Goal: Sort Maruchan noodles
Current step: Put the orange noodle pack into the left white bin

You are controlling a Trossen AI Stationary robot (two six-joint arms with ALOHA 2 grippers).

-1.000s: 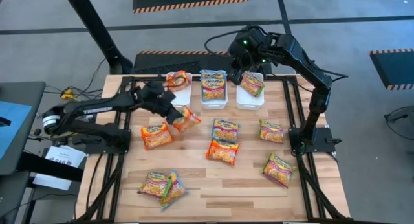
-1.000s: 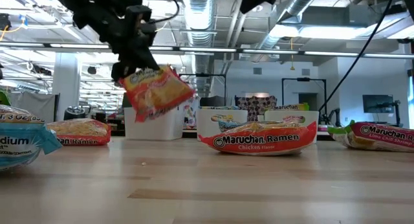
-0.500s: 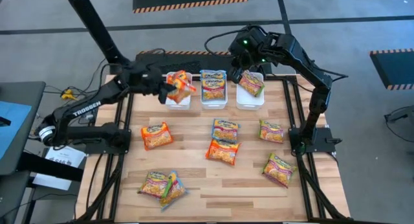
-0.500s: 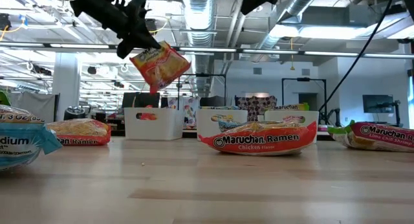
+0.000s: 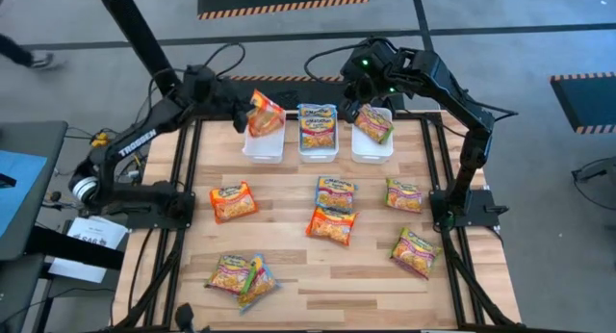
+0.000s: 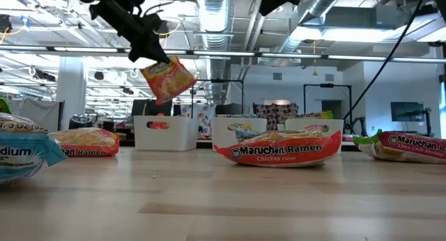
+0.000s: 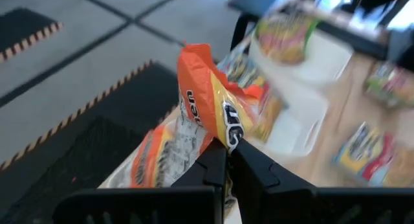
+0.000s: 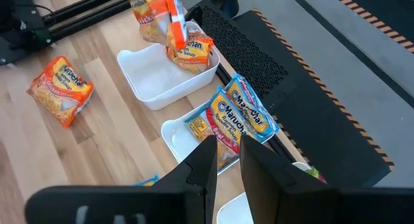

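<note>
Left claw (image 5: 243, 116) aloft, clamping orange packet (image 5: 264, 113)

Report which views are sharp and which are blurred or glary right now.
High view: evenly lit and sharp across the table. Low view: bright ceiling lights behind, so the left gripper reads as a dark silhouette over its orange packet. Left wrist view: the packet is fairly sharp, the bins beyond are smeared. Right wrist view: crisp, though the fingers nearest the lens are soft.
</note>
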